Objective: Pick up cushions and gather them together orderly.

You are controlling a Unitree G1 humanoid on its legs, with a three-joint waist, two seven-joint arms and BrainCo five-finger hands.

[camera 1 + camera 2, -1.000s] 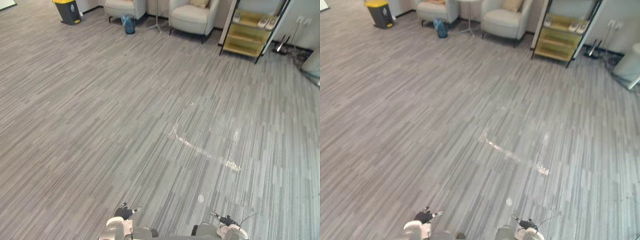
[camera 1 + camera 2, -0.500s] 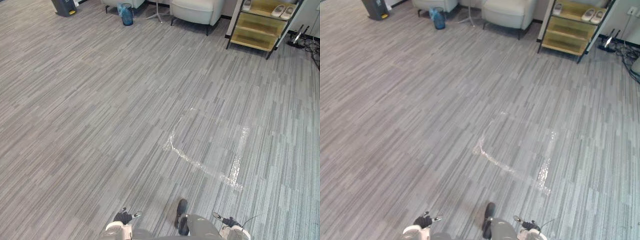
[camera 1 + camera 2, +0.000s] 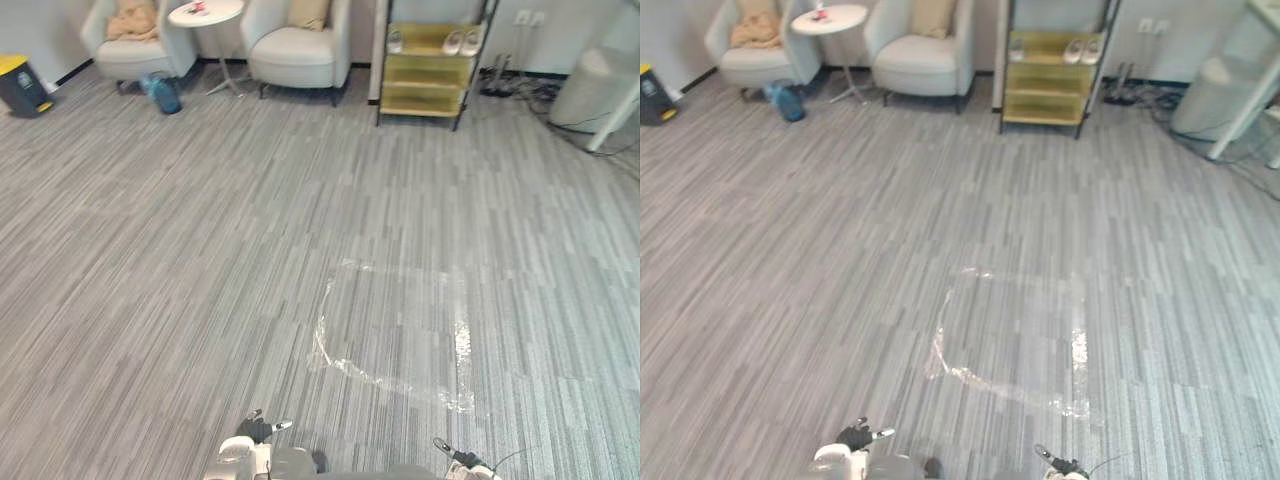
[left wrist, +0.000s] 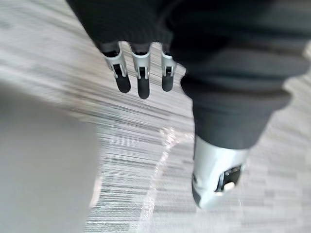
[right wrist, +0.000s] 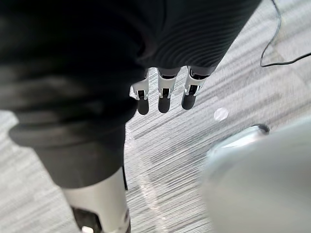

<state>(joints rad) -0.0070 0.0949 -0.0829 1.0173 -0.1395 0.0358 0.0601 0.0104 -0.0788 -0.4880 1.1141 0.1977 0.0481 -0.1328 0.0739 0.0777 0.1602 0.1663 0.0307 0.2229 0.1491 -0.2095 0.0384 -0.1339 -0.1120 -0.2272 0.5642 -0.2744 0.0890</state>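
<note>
Across the room two cushions waited by the table point(image 3: 205, 12). The tan cushion point(image 3: 133, 20) slumped on the left chair point(image 3: 128, 60), just left of the table. The beige cushion point(image 3: 308, 12) stood propped on the right chair point(image 3: 295, 62), just right of it. Both looked soft and light, likely to sag if pinched at a corner. A broad hold along an edge, or a squeeze from both sides, seemed the better bet. The left hand point(image 4: 141, 80) hung with fingers straight and slightly apart, holding nothing. The right hand point(image 5: 164, 97) matched it, loose and empty. Both hung well apart from the table over bare floor point(image 3: 200, 250), with no cushion near either set of fingers. A walk looked due first.
</note>
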